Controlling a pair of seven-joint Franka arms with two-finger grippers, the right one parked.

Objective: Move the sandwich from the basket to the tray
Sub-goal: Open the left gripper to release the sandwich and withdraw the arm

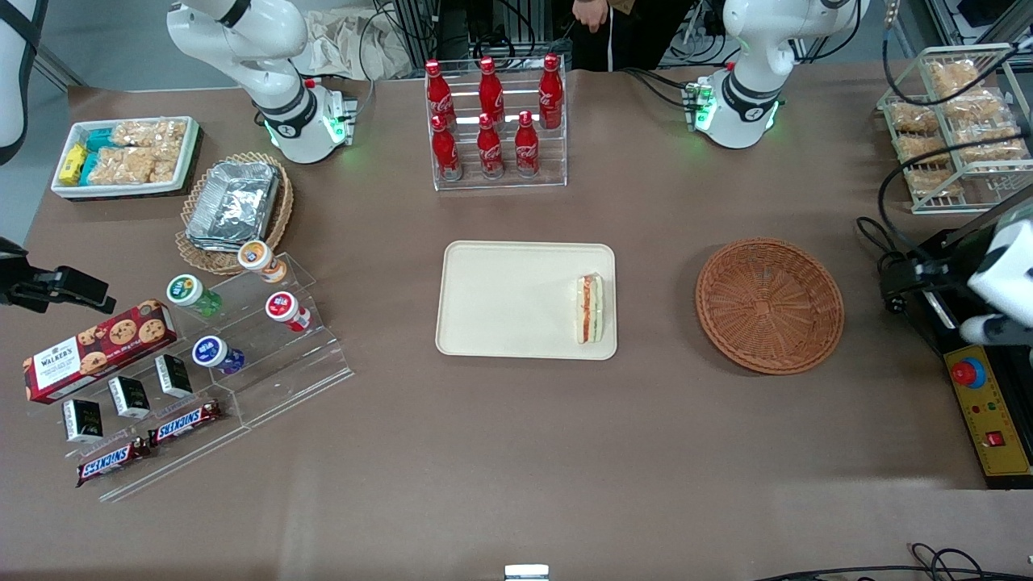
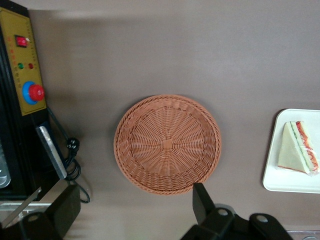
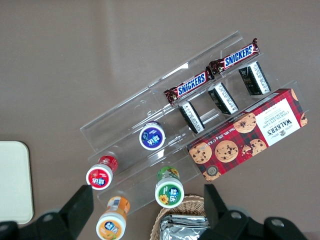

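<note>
The sandwich (image 1: 590, 308) lies on the cream tray (image 1: 500, 298), at the tray's edge nearest the reddish-brown wicker basket (image 1: 769, 305). The pincer (image 2: 130, 210) hovers high above the basket on the brown counter (image 1: 516, 452), fingers spread wide, holding nothing.

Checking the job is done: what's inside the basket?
Nothing: the basket shows only bare weave. The sandwich lies on the tray. The open gripper hangs above, holding nothing.

tool (image 2: 132, 210) raised, fingers spread apart
</note>
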